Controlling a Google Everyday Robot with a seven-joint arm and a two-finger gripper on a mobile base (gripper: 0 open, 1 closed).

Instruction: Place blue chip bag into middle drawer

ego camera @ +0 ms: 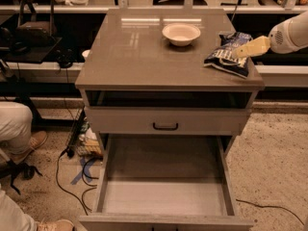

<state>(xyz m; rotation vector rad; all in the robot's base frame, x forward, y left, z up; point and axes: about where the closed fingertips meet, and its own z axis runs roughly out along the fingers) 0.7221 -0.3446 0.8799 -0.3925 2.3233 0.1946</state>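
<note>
The blue chip bag, dark navy foil with white lettering, lies on the right side of the cabinet top, near the right edge. My gripper, tan-tipped on a white arm, reaches in from the right, and its tip is over the bag's right end. I cannot tell if it touches the bag. The middle drawer is pulled out wide open below, and its pale grey tray holds nothing.
A cream round bowl stands at the back of the cabinet top, left of the bag. A shut drawer with a black curved handle sits above the open one. A seated person's legs and floor cables are on the left.
</note>
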